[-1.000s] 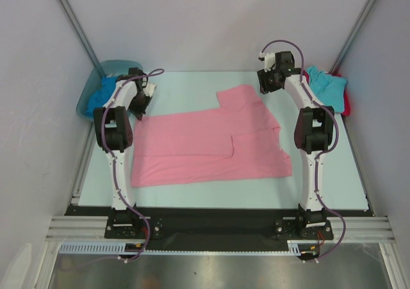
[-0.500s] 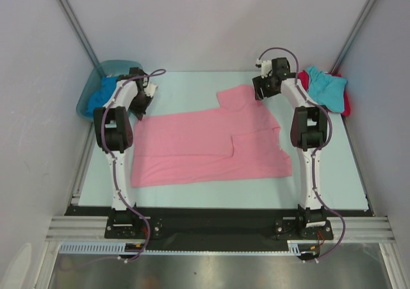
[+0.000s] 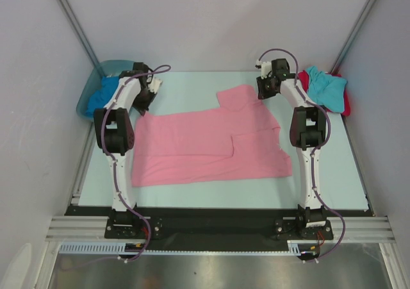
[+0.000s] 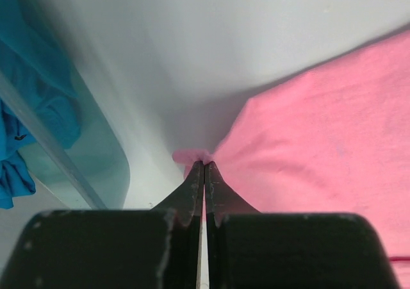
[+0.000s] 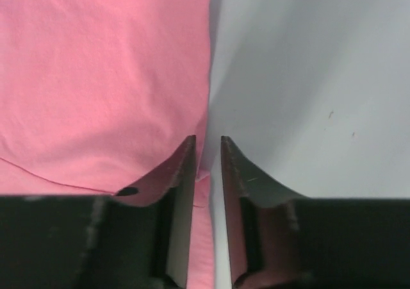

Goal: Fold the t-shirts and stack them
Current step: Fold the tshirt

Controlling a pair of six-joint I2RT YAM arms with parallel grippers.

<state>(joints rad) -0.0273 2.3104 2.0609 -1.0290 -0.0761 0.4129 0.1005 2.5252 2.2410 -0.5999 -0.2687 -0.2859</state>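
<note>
The pink t-shirt (image 3: pixel 211 145) lies spread flat on the table, one sleeve pointing to the far side. My left gripper (image 3: pixel 142 104) is shut on its far left corner (image 4: pixel 192 156), which bunches at the fingertips (image 4: pixel 204 165). At the far sleeve's right edge sits my right gripper (image 3: pixel 264 94). Its jaws stand a narrow gap apart (image 5: pixel 208 140), with the pink hem (image 5: pixel 204 173) lying between them. A turquoise t-shirt (image 3: pixel 325 86) lies crumpled on a red one (image 3: pixel 346 103) at the far right. A royal blue one (image 3: pixel 101 98) sits in the tub.
The blue-green translucent tub (image 3: pixel 90 87) stands at the far left corner, close to my left gripper; its wall (image 4: pixel 96 167) shows in the left wrist view. Grey walls enclose the table on three sides. Bare table (image 3: pixel 192 87) shows beyond the shirt.
My right gripper lowered onto the sleeve's edge and its jaws have narrowed around the hem. My left gripper, still shut on the corner, moved slightly toward the far side.
</note>
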